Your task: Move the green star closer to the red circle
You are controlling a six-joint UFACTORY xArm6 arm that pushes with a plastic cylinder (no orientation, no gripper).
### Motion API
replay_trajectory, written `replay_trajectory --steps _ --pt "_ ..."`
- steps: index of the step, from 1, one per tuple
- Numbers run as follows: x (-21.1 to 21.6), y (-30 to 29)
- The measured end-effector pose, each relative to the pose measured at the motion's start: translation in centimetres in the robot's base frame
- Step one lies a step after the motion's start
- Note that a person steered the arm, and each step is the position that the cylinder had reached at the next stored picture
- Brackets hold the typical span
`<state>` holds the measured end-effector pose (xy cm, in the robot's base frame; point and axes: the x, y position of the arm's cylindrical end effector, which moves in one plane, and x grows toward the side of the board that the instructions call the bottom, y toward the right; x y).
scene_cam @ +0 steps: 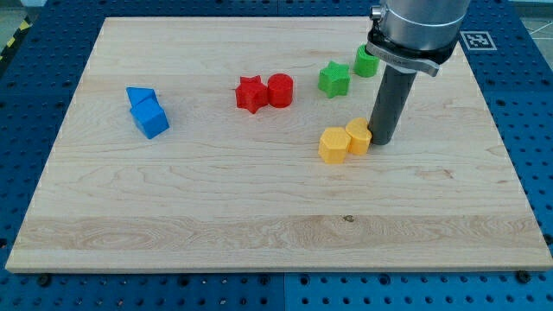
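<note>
The green star (333, 79) lies on the wooden board in the upper right of the view. The red circle (280, 90) lies to its left, with a gap between them, and touches a red star (251, 94) on its own left. My tip (382, 140) rests on the board below and to the right of the green star, right next to the right side of a yellow block (359, 136). The rod rises from there up to the arm's grey flange at the view's top.
A second green block (366, 61), partly hidden by the arm, sits right of the green star. A second yellow block (333, 145) touches the first on its left. Two blue blocks (141, 97) (152, 118) lie together at the view's left. The board's right edge (510, 164) meets a blue perforated table.
</note>
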<state>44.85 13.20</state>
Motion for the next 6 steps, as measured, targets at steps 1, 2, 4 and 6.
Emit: replay_trajectory --steps 1,2,4,6 --pt "-7.9 -0.3" --pt "-8.2 -3.1" --pt "-7.7 -9.4" --pt "-7.7 -10.0"
